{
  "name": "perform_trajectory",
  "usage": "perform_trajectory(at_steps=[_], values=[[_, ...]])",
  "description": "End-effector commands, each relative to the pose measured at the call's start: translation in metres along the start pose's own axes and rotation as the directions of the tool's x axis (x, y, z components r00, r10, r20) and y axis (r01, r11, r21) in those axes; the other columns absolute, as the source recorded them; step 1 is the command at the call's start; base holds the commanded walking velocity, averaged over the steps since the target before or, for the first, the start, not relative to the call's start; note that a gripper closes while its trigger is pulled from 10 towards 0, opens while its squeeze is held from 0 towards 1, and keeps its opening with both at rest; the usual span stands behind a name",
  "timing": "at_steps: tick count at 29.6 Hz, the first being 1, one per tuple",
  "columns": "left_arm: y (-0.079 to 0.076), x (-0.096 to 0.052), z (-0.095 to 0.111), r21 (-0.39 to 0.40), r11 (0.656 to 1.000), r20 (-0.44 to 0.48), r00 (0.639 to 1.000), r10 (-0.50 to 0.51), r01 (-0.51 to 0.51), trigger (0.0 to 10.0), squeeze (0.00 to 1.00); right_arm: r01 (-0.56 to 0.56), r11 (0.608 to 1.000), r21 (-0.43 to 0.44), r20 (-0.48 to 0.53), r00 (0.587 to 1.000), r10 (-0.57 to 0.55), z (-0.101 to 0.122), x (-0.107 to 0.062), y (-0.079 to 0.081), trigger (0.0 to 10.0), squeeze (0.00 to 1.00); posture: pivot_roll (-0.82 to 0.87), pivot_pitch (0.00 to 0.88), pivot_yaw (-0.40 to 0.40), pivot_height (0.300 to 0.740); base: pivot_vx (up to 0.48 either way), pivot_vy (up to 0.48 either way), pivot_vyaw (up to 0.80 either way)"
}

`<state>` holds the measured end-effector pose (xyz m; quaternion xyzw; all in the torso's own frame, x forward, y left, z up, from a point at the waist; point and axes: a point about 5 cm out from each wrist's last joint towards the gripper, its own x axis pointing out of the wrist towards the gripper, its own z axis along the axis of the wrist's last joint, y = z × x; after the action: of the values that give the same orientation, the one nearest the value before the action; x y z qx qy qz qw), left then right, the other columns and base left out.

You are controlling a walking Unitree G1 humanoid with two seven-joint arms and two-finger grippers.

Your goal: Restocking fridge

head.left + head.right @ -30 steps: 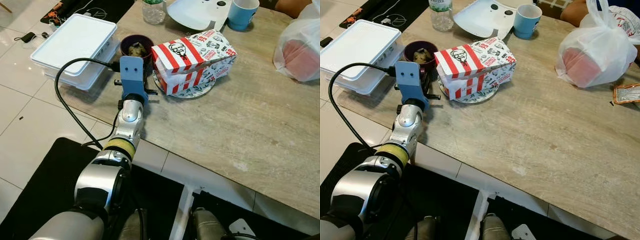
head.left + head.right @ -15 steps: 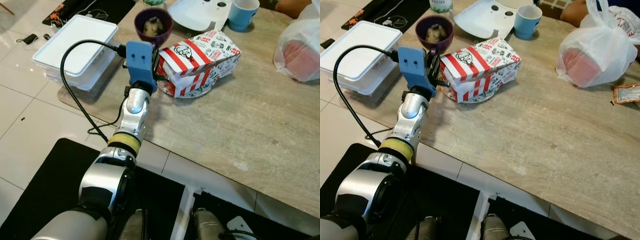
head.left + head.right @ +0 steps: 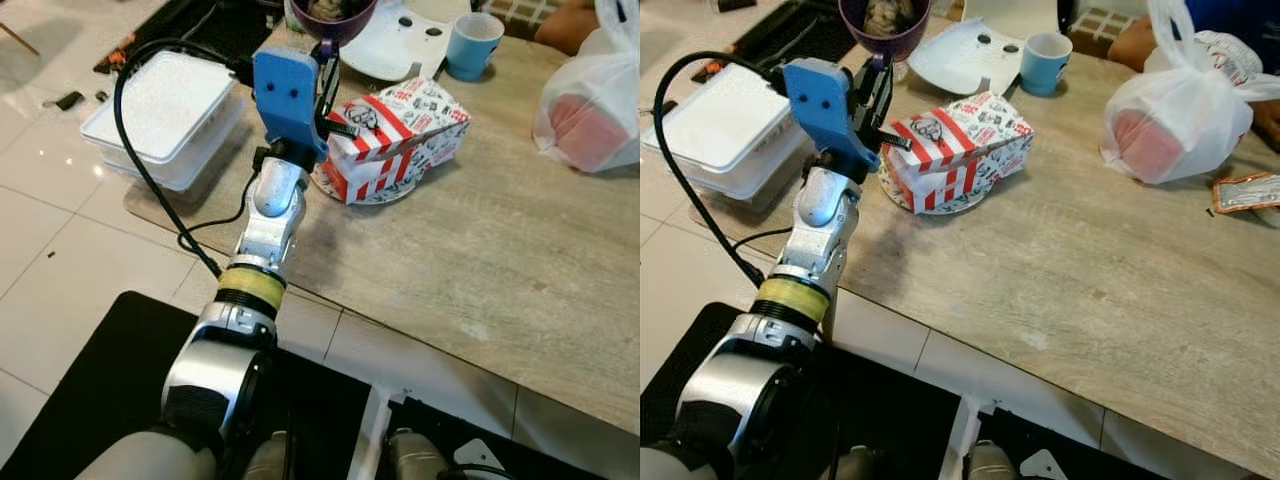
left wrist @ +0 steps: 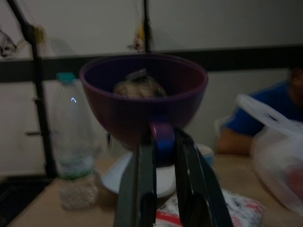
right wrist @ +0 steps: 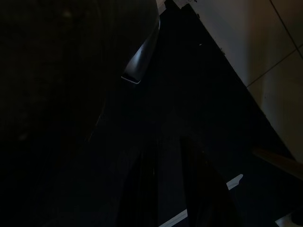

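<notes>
One bowl [image 4: 143, 97] of food hangs above the bench [image 3: 1120, 260], its handle clamped in the left gripper [image 4: 163, 142]; transport step judged underway, next requiring a level carry to the fridge.

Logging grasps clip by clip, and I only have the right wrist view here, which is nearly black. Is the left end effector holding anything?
Observer: Yes. The left end effector is shut on the handle of a purple bowl, held in the air above the table.
Operator: Is the bowl empty?
Observer: No, there is some pale food in it; the left wrist view is too dim to tell what kind.
Operator: What sits nearest below it?
Observer: A red and white striped KFC box resting on a patterned plate.
Operator: Anyone close by?
Observer: A person's arm rests on the table's far side, beside a white plastic bag.
</notes>
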<state>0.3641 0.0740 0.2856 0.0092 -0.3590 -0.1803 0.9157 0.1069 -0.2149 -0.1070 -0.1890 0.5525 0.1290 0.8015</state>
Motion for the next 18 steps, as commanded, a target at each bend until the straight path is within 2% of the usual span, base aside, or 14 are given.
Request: perform_trajectory(at_steps=[1,2,3,4,6,7,9,10,12,13,15,18], values=[[-0.007,-0.005,0.006,-0.05,0.998,0.019,0.999,-0.046,0.047,10.0,0.0,-0.015,1.0,0.015,0.068,0.998,0.014,0.022,0.004,0.01,10.0,0.0,-0.1,0.1,0.072,0.74,0.0,0.0,0.0],[-0.007,-0.005,0.006,-0.05,0.998,0.019,0.999,-0.046,0.047,10.0,0.0,-0.015,1.0,0.015,0.068,0.998,0.014,0.022,0.004,0.01,10.0,0.0,-0.1,0.1,0.072,0.74,0.0,0.0,0.0],[-0.011,-0.014,0.005,-0.079,0.993,-0.003,0.996,-0.093,0.093,10.0,0.0,-0.014,1.0,0.016,0.071,0.997,0.013,0.024,0.004,0.01,10.0,0.0,-0.09,0.087,0.073,0.74,0.0,0.0,0.0],[-0.011,-0.014,0.005,-0.079,0.993,-0.003,0.996,-0.093,0.093,10.0,0.0,-0.014,1.0,0.016,0.071,0.997,0.013,0.024,0.004,0.01,10.0,0.0,-0.09,0.087,0.073,0.74,0.0,0.0,0.0],[-0.015,-0.038,-0.002,-0.171,0.973,-0.075,0.983,-0.168,0.153,10.0,0.0,-0.012,1.0,0.014,0.077,0.997,0.011,0.03,0.005,0.008,10.0,0.0,-0.08,0.073,0.07,0.74,0.0,0.0,0.0],[-0.015,-0.038,-0.002,-0.171,0.973,-0.075,0.983,-0.168,0.153,10.0,0.0,-0.012,1.0,0.014,0.077,0.997,0.011,0.03,0.005,0.008,10.0,0.0,-0.08,0.073,0.07,0.74,0.0,0.0,0.0],[-0.018,-0.054,-0.008,-0.241,0.952,-0.12,0.968,-0.222,0.189,10.0,0.0,-0.01,1.0,0.013,0.079,0.997,0.009,0.032,0.005,0.007,10.0,0.0,-0.07,0.066,0.068,0.74,0.0,0.0,0.0],[-0.021,-0.063,-0.011,-0.323,0.927,-0.141,0.958,-0.248,0.192,10.0,0.0,-0.009,1.0,0.012,0.079,0.997,0.008,0.033,0.005,0.006,10.0,0.0,-0.07,0.059,0.066,0.74,0.0,0.0,0.0],[-0.025,-0.074,-0.015,-0.41,0.892,-0.168,0.946,-0.278,0.19,10.0,0.0,-0.006,1.0,0.011,0.081,0.997,0.005,0.035,0.005,0.005,10.0,0.0,-0.07,0.054,0.065,0.74,0.0,0.0,0.0],[-0.025,-0.074,-0.015,-0.41,0.892,-0.168,0.946,-0.278,0.19,10.0,0.0,-0.006,1.0,0.011,0.081,0.997,0.005,0.035,0.005,0.005,10.0,0.0,-0.07,0.054,0.065,0.74,0.0,0.0,0.0],[-0.028,-0.088,-0.02,-0.433,0.879,-0.199,0.93,-0.309,0.2,10.0,0.0,0.0,1.0,0.013,0.083,0.997,-0.001,0.036,0.005,0.002,10.0,0.0,-0.07,0.043,0.064,0.74,-0.401,0.0,0.0],[-0.028,-0.097,-0.024,-0.433,0.879,-0.229,0.919,-0.321,0.199,10.0,0.0,0.004,1.0,0.015,0.084,0.996,-0.006,0.037,0.005,0.0,10.0,0.0,-0.07,0.037,0.061,0.74,-0.405,0.0,0.0]])
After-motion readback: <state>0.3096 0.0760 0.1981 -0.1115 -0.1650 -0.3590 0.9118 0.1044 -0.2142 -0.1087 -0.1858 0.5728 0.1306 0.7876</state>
